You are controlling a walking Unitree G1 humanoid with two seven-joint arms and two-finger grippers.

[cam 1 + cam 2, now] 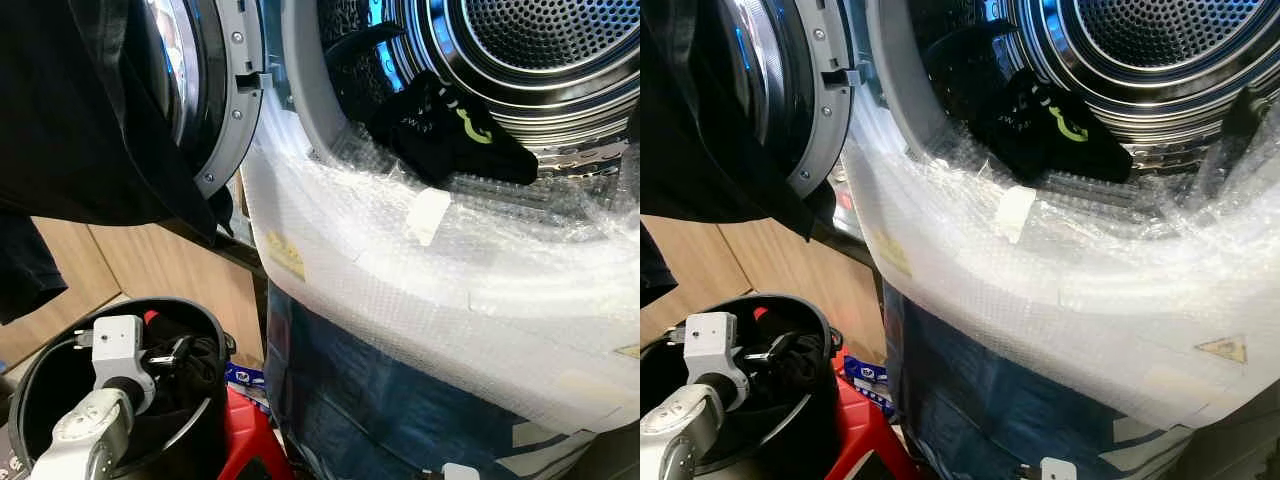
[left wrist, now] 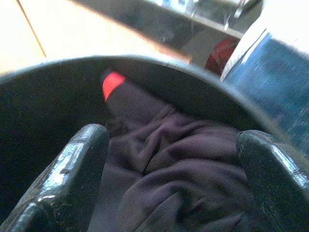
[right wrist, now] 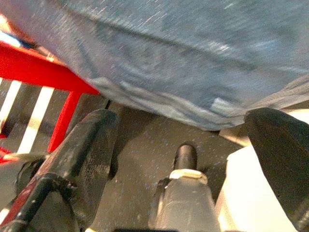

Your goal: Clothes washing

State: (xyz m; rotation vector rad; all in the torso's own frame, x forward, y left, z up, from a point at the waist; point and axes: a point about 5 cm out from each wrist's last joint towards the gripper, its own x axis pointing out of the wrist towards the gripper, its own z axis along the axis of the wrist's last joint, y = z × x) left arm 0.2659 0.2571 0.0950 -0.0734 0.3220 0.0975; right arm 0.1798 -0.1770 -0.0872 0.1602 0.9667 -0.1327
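Note:
The washing machine's steel drum point(image 1: 540, 50) stands open at the upper right. A black garment with a green mark point(image 1: 450, 130) lies over the drum's lower rim, half inside. A black basket point(image 1: 40, 385) stands on the floor at the lower left and holds dark clothes point(image 2: 178, 159) with a red tag point(image 2: 112, 83). My left gripper point(image 2: 171, 183) is down inside the basket, open, with its fingers point(image 2: 72, 179) on either side of the dark cloth. My right gripper point(image 3: 193, 159) hangs open low beside the machine's blue-wrapped front, with nothing in it.
Bubble wrap point(image 1: 420, 270) covers the machine's front below the opening. The open door point(image 1: 215, 90) stands at the left, with a dark garment point(image 1: 80, 120) draped over it. A red stool point(image 1: 245, 440) sits between basket and machine. Wood panelling point(image 1: 150, 270) is behind.

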